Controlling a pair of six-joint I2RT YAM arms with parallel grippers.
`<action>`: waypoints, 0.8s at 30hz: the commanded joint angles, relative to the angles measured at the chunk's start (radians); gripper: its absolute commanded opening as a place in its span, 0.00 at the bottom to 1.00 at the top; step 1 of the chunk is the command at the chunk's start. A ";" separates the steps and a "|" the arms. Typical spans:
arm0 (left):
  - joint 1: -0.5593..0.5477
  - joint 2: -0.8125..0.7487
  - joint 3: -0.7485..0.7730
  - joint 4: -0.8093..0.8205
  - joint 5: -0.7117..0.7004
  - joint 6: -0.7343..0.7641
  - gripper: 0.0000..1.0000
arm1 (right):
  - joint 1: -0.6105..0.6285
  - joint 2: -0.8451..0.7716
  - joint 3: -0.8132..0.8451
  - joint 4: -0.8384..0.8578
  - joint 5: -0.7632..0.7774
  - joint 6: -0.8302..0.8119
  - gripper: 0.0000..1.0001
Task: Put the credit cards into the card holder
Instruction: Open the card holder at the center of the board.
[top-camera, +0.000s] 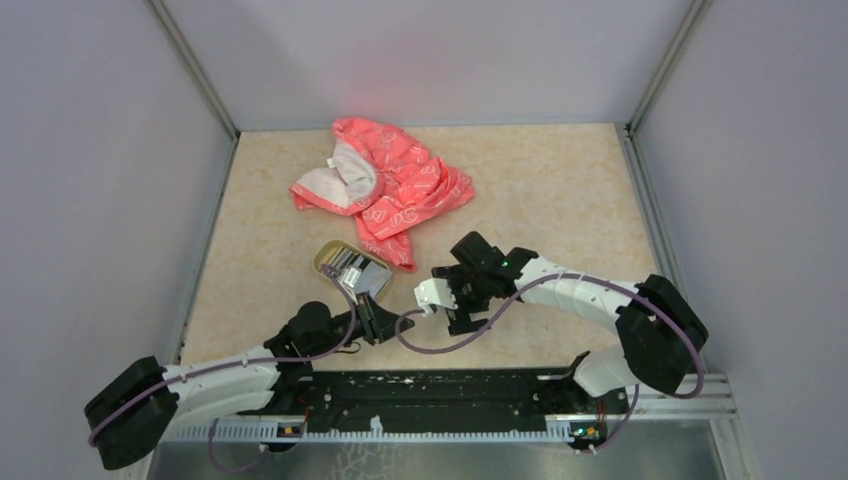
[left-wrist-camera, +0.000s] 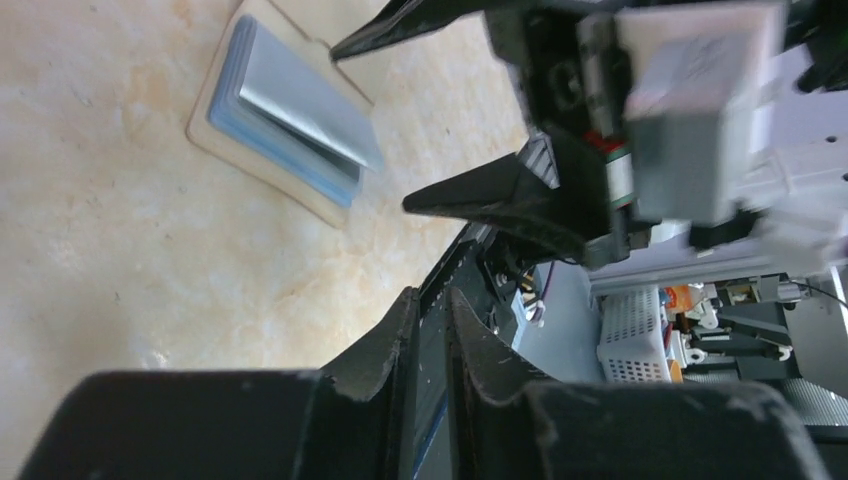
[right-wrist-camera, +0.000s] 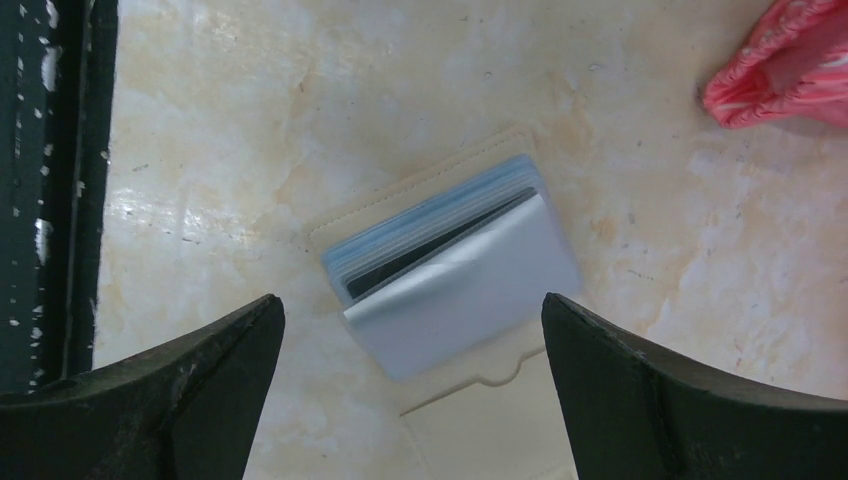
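The card holder (right-wrist-camera: 450, 280) lies open on the table, its blue-grey sleeves fanned over the tan cover. A dark card edge (right-wrist-camera: 415, 258) shows between the sleeves. My right gripper (right-wrist-camera: 409, 298) hangs wide open directly above it, with nothing between its fingers. In the top view the right gripper (top-camera: 440, 300) hides the holder. More credit cards (top-camera: 350, 268) lie in the oval dish (top-camera: 325, 255). My left gripper (left-wrist-camera: 432, 292) sits low beside the dish, aimed toward the holder (left-wrist-camera: 290, 120). Its jaws are almost together with only a thin slit, and I see nothing held in them.
A pink-red patterned cloth (top-camera: 390, 185) lies crumpled at the back of the table. The black rail (top-camera: 430, 385) runs along the near edge behind both grippers. Grey walls close in the left, right and far sides.
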 joint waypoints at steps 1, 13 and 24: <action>-0.067 0.041 -0.069 0.050 -0.110 -0.007 0.17 | 0.006 -0.109 0.079 -0.014 -0.031 0.202 0.99; -0.237 0.303 0.043 0.126 -0.465 -0.048 0.03 | -0.080 -0.020 0.038 0.103 0.030 0.583 0.98; -0.246 0.554 0.191 0.155 -0.540 -0.101 0.02 | 0.000 0.020 -0.017 0.211 0.177 0.655 0.98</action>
